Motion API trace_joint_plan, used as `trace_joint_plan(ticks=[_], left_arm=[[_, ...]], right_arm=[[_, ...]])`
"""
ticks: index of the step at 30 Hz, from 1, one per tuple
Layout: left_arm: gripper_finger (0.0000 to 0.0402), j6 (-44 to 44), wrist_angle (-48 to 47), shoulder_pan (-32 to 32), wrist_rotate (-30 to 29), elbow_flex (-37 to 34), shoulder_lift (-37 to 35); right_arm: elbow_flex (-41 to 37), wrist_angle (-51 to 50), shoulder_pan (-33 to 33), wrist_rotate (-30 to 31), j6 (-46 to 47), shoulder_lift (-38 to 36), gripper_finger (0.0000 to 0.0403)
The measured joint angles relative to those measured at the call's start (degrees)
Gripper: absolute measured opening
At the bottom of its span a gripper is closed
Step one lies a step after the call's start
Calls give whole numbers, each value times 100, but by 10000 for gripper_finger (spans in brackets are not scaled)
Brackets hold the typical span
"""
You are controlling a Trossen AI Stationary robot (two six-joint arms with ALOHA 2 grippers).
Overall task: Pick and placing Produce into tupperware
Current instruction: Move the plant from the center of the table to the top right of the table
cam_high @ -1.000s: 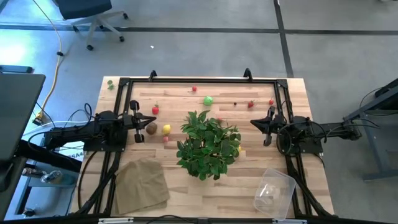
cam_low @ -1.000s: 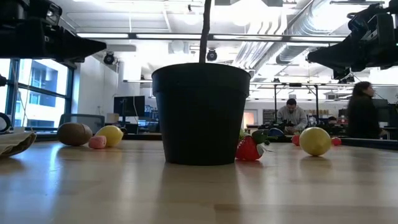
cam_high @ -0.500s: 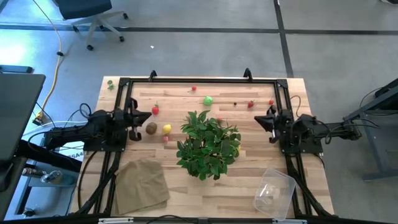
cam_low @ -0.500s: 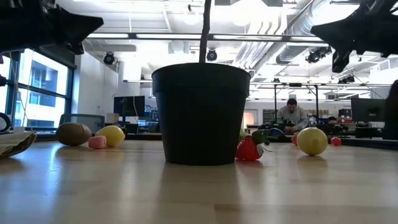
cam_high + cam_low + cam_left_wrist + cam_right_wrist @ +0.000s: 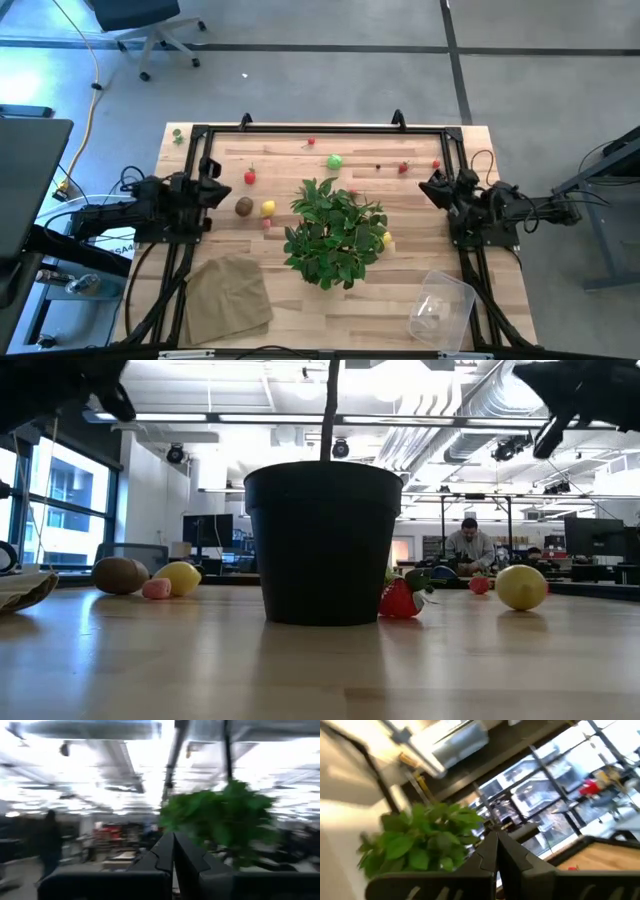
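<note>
Task not begun, by the look of it: tupperware (image 5: 441, 309) sits near the right front tabletop corner, apparently without produce. Produce (image 5: 268, 208) lies scattered beyond and beside the potted plant (image 5: 335, 233). Left gripper (image 5: 214, 186) and right gripper (image 5: 432, 185) raised at the sides, jaws together, empty

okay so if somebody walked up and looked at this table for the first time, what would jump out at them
First, the large leafy green potted plant in a black pot, standing at the middle of the wooden table. Around it lie tiny toy fruits and vegetables, mostly red, along the far half, while the small clear plastic container sits empty at the near right corner. The left gripper and right gripper are shut at opposite edges, holding nothing.
</note>
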Motion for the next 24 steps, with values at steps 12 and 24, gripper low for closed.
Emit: trace_joint_plan(ticks=[12, 24], left_arm=[[3, 956, -3412, 2, -49, 1573, 142], [3, 1000, -4764, -6, 568, 2507, 1969]], right_arm=[[2520, -4108, -2, 240, -465, 317, 0], [3858, -6489, 0, -277, 308, 1728, 0]])
